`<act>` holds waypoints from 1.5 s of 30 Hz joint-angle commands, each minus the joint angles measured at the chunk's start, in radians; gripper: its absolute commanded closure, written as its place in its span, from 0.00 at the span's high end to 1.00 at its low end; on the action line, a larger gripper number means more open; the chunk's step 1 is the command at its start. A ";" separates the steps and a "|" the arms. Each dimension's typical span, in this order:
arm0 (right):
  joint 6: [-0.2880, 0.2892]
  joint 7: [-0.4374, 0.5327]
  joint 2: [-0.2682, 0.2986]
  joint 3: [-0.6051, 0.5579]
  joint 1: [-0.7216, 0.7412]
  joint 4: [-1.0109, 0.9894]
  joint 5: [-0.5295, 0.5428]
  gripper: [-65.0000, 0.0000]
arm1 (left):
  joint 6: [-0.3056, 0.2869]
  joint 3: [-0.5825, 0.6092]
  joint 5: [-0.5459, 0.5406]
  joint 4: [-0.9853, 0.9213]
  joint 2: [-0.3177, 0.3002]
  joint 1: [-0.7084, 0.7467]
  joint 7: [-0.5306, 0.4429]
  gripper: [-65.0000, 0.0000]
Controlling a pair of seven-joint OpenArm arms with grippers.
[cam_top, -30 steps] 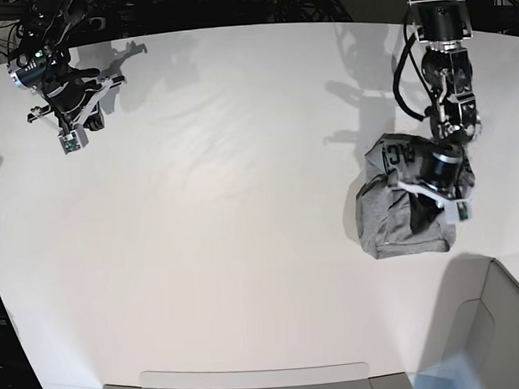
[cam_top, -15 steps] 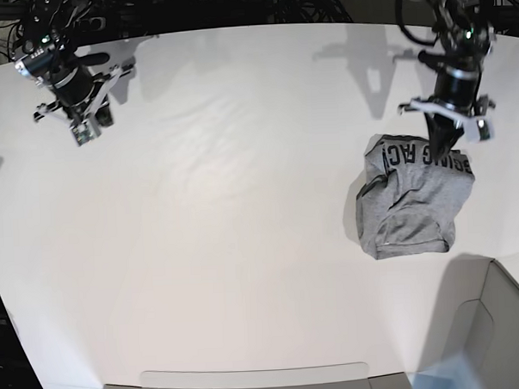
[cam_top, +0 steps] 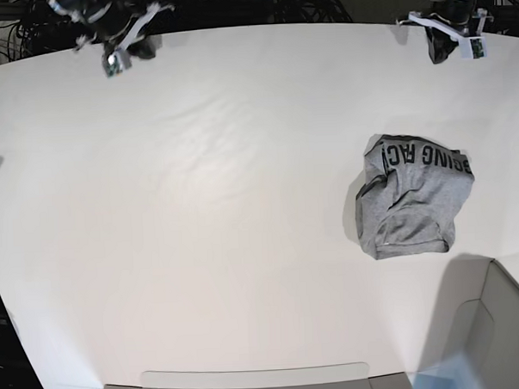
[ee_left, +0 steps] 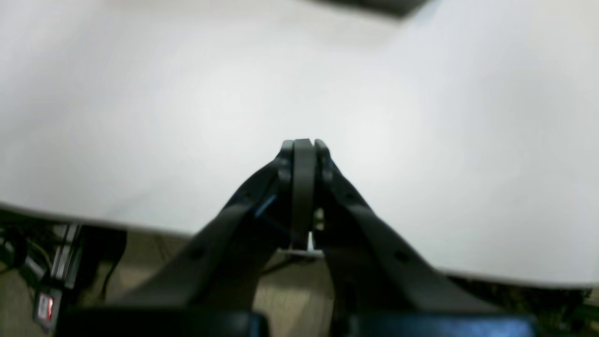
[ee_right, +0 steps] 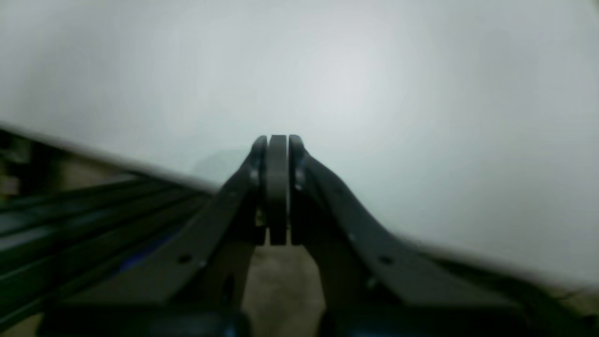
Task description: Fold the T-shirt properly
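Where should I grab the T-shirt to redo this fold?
Probably the T-shirt by its near hem edge, coming straight down from above with the left pincer: that edge lies flat and exposed, while the lettered far side is bunched.

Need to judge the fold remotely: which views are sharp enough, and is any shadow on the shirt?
Base view: sharp, evenly lit; the T-shirt reads clearly, lettering legible, a soft shadow along its left edge and a darker patch on the table just below it. Left wrist view: blurred, the shut left claw over white, an edge of the shirt at the top. Right wrist view: equally soft, right claw shut, no shirt.
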 commanded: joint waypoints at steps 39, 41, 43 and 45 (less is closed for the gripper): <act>0.013 1.106 0.176 0.586 0.276 -1.565 -0.701 0.00 | -0.215 -0.032 0.517 -1.521 0.139 -0.274 -0.698 0.00; 0.013 1.107 0.213 0.675 0.328 -1.640 -0.790 0.01 | -0.212 -0.038 0.540 -1.728 0.085 -0.372 -0.763 0.00; 0.013 1.107 0.255 0.770 0.379 -1.704 -0.882 0.01 | -0.154 -0.032 0.560 -1.954 0.025 -0.476 -0.856 0.00; -0.063 1.107 0.277 0.831 0.420 -1.736 -0.976 0.01 | -0.031 -0.018 0.580 -1.979 -0.015 -0.550 -0.944 0.00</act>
